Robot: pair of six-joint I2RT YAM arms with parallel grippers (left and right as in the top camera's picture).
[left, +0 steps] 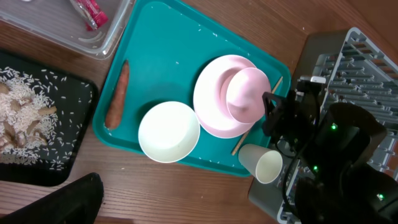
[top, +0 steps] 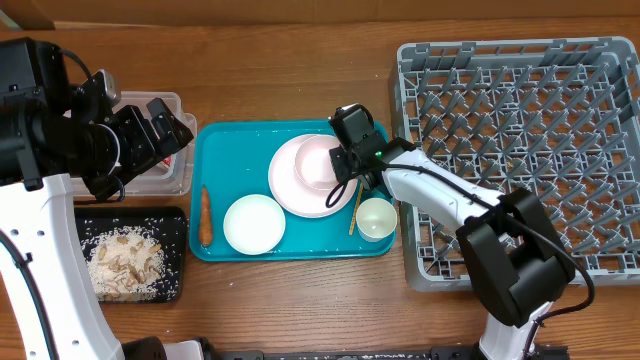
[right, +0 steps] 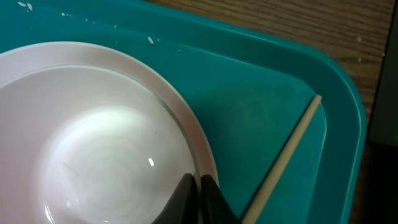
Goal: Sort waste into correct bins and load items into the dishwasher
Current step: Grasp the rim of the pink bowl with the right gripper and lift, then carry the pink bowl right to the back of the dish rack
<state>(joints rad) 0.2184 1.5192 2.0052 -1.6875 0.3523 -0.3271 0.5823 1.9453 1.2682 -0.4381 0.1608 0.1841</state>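
Right wrist: right gripper (right: pixel 198 196) is pinched shut on the rim of the pink bowl (right: pixel 93 155). The bowl sits on the pink plate (right: pixel 158 87) in the teal tray (right: pixel 249 93), and one chopstick (right: pixel 286 155) lies just beside the gripper (apart from it). Overhead: left gripper (top: pixel 165 130) is spread wide by the clear tub (top: pixel 165 182); the dish rack (top: pixel 520 150) stands on the table off to the right gripper's right.
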